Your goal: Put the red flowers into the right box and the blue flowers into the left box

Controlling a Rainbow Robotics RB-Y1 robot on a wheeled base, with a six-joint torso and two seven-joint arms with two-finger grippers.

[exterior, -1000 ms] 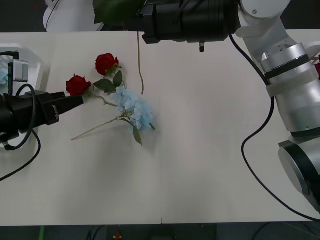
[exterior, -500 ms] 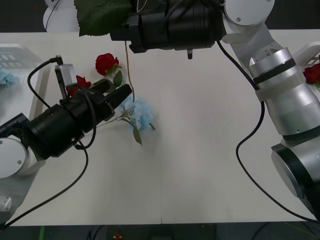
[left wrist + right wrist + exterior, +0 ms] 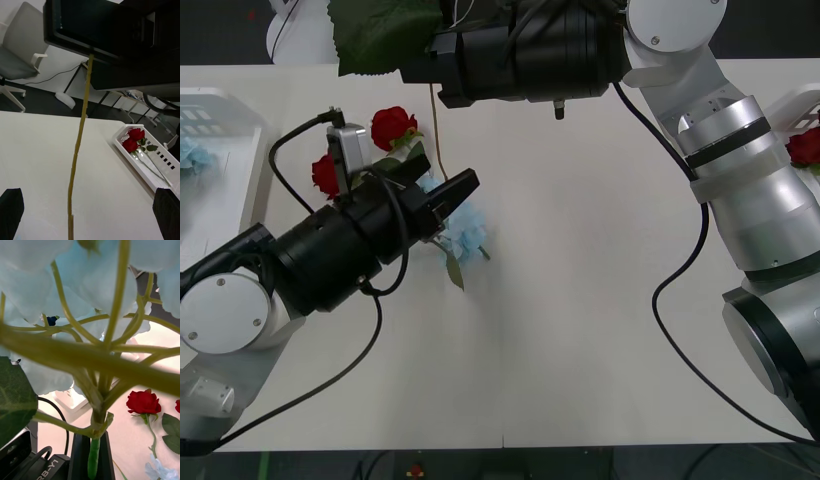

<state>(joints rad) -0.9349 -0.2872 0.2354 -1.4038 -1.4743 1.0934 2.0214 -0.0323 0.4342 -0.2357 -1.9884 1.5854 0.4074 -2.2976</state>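
My right hand (image 3: 93, 455) is shut tight on the stem of a blue flower (image 3: 93, 273). I hold it high over the far side of the counter (image 3: 600, 300), so its long stem (image 3: 434, 125) hangs straight down and does not drag. Its big leaf (image 3: 385, 30) sticks out past my hand.

My left hand (image 3: 455, 192) is well above the counter with its fingers spread wide and nothing in them. It reaches toward the hanging stem so it can take the blue flower from my right hand. Well below its tips lies another blue flower (image 3: 465, 228). Two red flowers (image 3: 392, 125) lie just behind that hand, near its wrist.

The left box (image 3: 255, 135) is well behind my left hand, and a bit of blue (image 3: 188, 155) lies in it. The right box (image 3: 148, 159) is far off past my right arm, with two red roses (image 3: 133, 139) lying in it. I think my hanging blue flower must go to the left box.
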